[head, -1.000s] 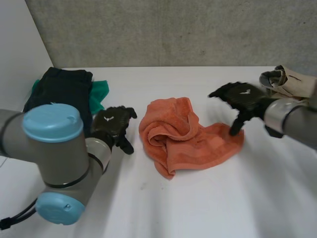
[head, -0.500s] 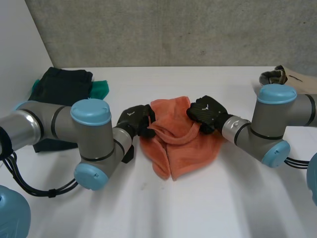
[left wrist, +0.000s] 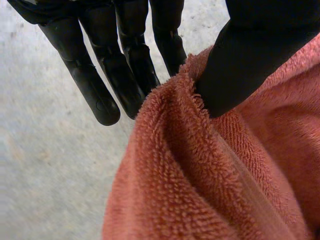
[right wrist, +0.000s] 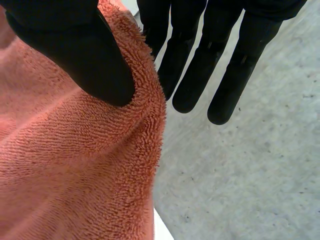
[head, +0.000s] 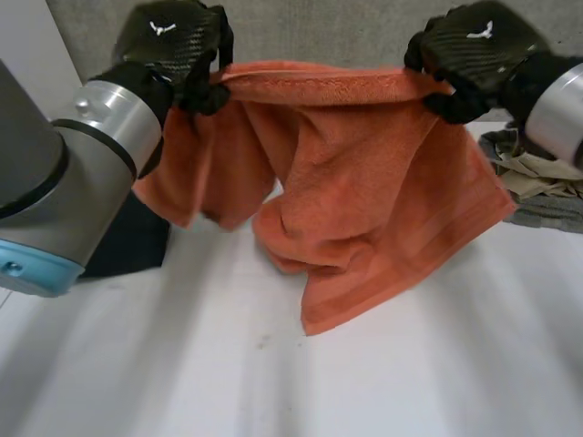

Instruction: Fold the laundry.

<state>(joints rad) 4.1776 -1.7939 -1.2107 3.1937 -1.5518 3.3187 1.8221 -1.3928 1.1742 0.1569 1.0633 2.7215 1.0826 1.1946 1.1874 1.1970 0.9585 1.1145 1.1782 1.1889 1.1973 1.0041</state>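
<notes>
The orange towel (head: 364,173), soft, limp and light, hangs between the left hand (head: 178,45) and right hand (head: 474,50), each pinching a top corner with its thumb, probably the best hold, since the middle sags below them.

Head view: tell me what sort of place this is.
Probably a lab test bench, not a home: a plain white table, a bare concrete wall behind it, and an orange towel held up beside a dark pile of clothes.
</notes>
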